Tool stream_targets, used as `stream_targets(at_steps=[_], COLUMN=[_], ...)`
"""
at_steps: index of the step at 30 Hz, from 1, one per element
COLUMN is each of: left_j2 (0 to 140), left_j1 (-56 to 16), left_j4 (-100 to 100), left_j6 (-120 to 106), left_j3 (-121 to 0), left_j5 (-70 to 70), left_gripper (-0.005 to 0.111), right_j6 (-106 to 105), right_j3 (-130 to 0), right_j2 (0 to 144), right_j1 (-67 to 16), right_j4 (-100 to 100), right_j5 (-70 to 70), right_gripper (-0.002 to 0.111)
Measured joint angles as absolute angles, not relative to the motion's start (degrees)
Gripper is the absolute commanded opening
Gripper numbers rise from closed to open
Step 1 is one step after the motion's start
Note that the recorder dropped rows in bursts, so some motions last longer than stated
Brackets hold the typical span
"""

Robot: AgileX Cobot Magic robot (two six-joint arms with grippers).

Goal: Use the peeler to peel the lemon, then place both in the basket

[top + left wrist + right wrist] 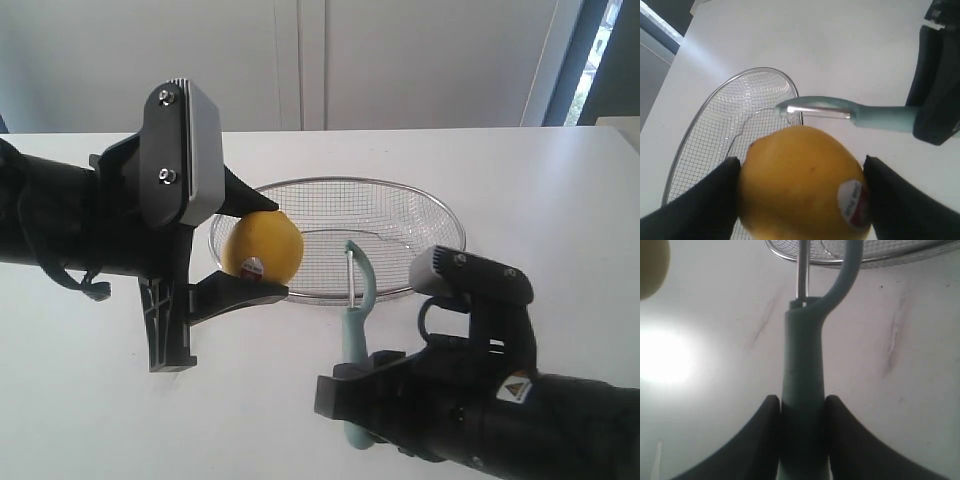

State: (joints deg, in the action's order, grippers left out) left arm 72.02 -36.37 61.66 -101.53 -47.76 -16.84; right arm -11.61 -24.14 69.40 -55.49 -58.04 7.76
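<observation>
**Lemon and peeler both gripped, basket behind**

At the left we note the left gripper (258, 250) clamped on the lemon (272, 238), one finger above and one below, holding it off the white table (90, 420). The red-and-white sticker (254, 266) sits low on the fruit, by the lower finger. Behind the lemon and running right, the wire basket (400, 186) rests on the table. Right of the lemon we see the peeler (356, 310) upright, hooked head up, blade (352, 272) turned toward the fruit, near it with a narrow gap. Lowest and rightmost, the right gripper (352, 392) is closed on the peeler's handle, a finger pressed against each side.
</observation>
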Motion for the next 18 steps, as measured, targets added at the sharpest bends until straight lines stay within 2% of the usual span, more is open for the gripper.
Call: stream_targets(at_steps=[18], left_j2=[72.0], left_j1=[-36.4], left_j4=[61.7], left_j6=[-101.4], left_j3=[-47.8], left_j5=[-16.8], left_gripper=[0.000], right_j6=[-11.6], right_j3=[-30.9], right_j2=[73.2], right_j1=[-55.5], right_j4=[-57.5], right_j5=[4.7], right_gripper=[0.000])
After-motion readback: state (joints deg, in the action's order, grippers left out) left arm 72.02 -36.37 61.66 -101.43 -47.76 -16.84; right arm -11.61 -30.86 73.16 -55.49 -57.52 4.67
